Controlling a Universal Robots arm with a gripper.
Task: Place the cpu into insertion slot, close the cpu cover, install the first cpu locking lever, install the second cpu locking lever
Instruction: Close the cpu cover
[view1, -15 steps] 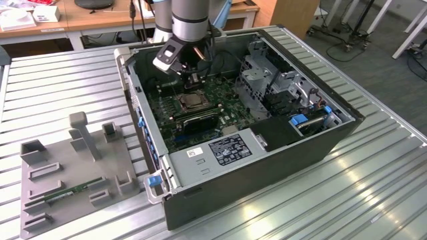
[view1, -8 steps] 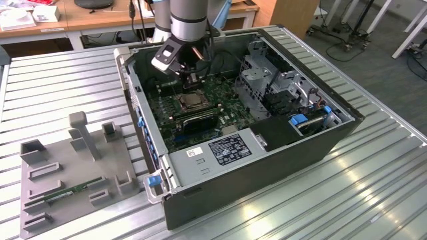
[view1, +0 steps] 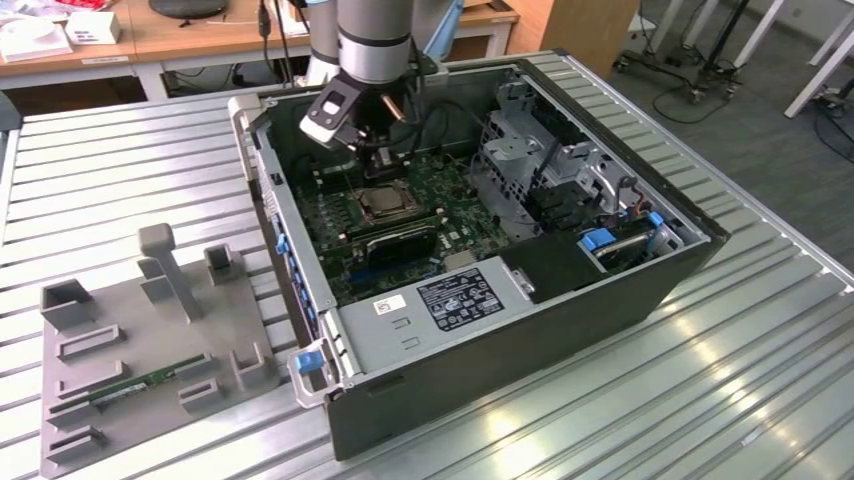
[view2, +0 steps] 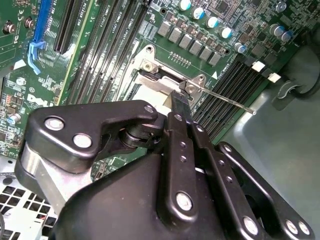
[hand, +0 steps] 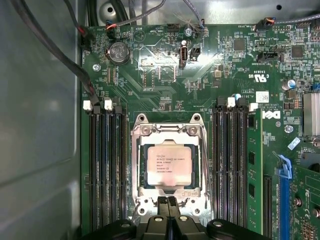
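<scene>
Two steps seemingly done: cpu (hand: 168, 169) seated in insertion slot (hand: 143, 167), cpu cover (hand: 168, 132) lowered around it, directly ahead of gripper (hand: 168, 202). Fingers (hand: 163, 202) pressed together, holding nothing, tips at cover's near edge. Just beside tips, one locking lever (view2: 222, 96) sticking out, apparently not yet latched.

An open computer case (view1: 534, 330) lies on the metal counter (view1: 134, 170). At the exterior view's left, a grey fixture tray (view1: 127, 320) holds a green memory stick (view1: 147, 383). A coin battery (hand: 118, 51) shows in the first wrist view.
</scene>
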